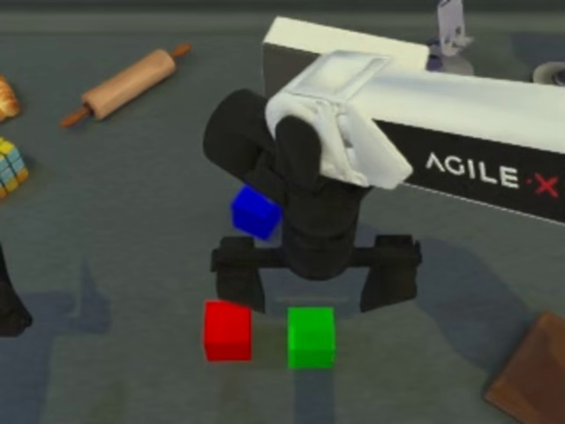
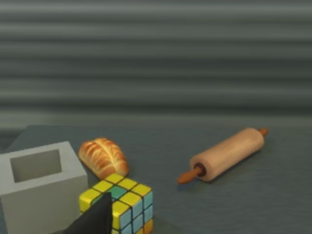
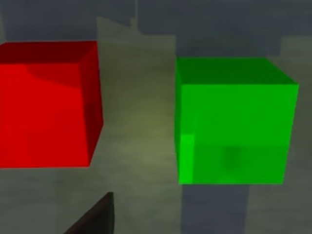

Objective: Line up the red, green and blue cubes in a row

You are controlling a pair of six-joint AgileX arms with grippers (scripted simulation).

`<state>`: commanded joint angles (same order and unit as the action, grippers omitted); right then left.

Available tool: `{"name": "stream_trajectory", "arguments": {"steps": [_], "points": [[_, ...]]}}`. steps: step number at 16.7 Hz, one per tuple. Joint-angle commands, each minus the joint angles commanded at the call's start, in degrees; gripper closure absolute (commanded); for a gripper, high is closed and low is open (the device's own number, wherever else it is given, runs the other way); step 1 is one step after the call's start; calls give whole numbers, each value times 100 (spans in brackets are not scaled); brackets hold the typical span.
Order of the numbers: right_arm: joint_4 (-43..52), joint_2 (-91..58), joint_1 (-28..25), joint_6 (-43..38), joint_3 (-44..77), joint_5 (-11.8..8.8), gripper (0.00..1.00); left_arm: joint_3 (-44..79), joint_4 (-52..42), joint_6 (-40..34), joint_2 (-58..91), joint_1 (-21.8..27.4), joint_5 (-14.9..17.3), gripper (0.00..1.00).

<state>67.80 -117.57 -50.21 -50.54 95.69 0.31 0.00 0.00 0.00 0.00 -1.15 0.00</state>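
Note:
The red cube [image 1: 227,329] and the green cube [image 1: 311,336] sit side by side near the table's front edge, a small gap between them. Both fill the right wrist view, the red cube [image 3: 46,105] apart from the green cube [image 3: 234,122]. The blue cube [image 1: 254,212] lies farther back, partly hidden under my right arm. My right gripper [image 1: 313,281] hovers open just behind the green cube, its fingers spread wide with nothing between them; one fingertip [image 3: 100,214] shows in its wrist view. My left gripper [image 1: 9,305] is parked at the left edge, open.
A rolling pin [image 1: 132,84], a bread loaf [image 2: 103,158] and a multicoloured puzzle cube [image 1: 11,168] lie at the back left, beside a grey hollow block [image 2: 36,180]. A large white box [image 1: 300,44] stands behind my right arm. A wooden board [image 1: 534,380] lies at the front right.

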Motion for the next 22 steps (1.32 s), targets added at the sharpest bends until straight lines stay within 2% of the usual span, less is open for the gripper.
{"name": "stream_trajectory", "arguments": {"steps": [4,8,16,19,22], "points": [[-84,100,81,74,-112,48,0,162,-158,17,160,70,30,0],[-499,885,412,489,-705,295,0,1213,-1101,112,1193,452,172,0],[-2109,4318,1779,1980,-3281,825,0,5565,-4270,326,5595,1625,456,0],[-2869,5953,2437,2671,-4615,903,0,7315,-5452,350,7506,2060,501,0],[-3671,7545,3097,3359,-5972,889,0,8835,-6434,327,9246,2436,500,0]]}}
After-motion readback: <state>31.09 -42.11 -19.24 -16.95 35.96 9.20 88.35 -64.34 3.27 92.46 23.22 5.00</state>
